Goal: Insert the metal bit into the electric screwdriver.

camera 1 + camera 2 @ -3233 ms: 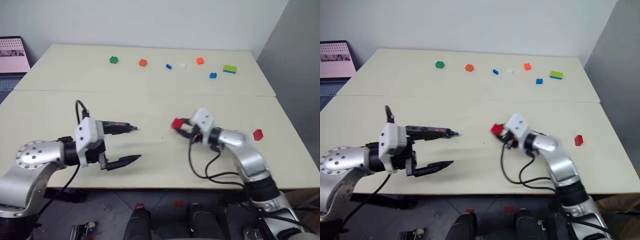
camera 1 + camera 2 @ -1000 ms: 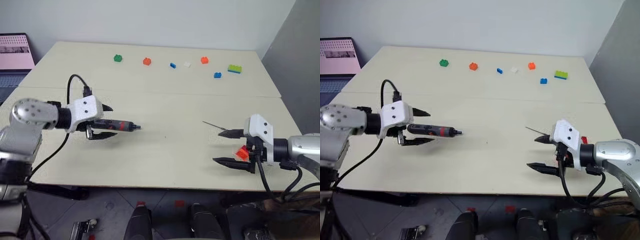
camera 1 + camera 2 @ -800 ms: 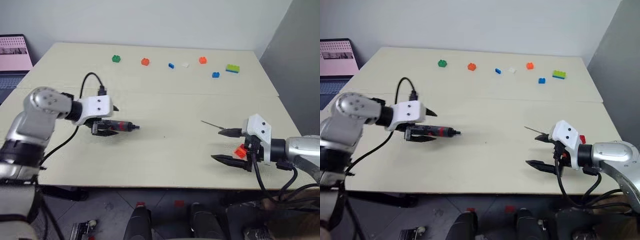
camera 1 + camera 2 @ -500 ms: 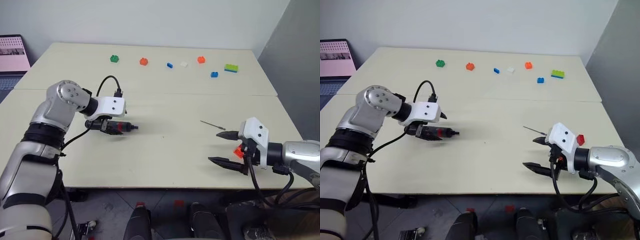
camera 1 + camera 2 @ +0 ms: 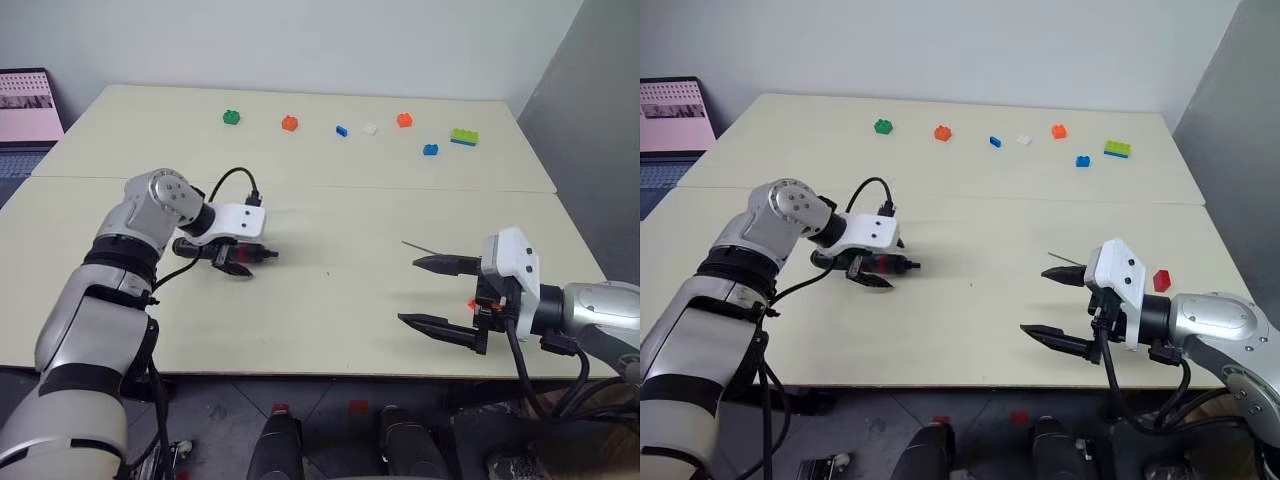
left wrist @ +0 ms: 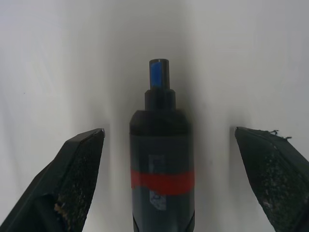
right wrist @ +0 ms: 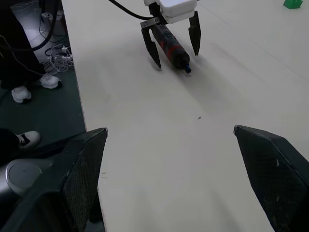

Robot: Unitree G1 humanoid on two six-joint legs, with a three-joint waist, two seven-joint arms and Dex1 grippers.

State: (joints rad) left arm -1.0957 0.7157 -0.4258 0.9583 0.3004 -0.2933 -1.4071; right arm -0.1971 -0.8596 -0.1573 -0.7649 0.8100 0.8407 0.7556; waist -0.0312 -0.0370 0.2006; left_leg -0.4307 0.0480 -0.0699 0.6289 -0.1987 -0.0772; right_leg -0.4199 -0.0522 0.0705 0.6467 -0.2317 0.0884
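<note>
A: Table (image 5: 330, 330) first: how is it laid out?

B: Two pale cream tops are butted along a seam; a white wall is seen behind, a grey panel at the right; a laptop (image 5: 28, 105) is set off the far left edge; small coloured bricks (image 5: 289, 123) are strung along the far side, and a red brick (image 5: 1159, 280) is seen near the right edge.

A: And the electric screwdriver (image 5: 228, 252)?

B: It is laid flat on the near top, left of centre; its long axis runs across the table, the blue-marked tip turned toward the right arm; it is straddled by the left gripper (image 5: 872, 268), whose fingers (image 6: 72, 174) are spread wide and kept clear of the body.

A: The right gripper (image 5: 433, 293)?

B: It is held spread wide above the table near the right edge; nothing is clasped.

A: The metal bit (image 5: 419, 247)?

B: It is laid on the table just beyond the right gripper's upper finger, slanted.
</note>
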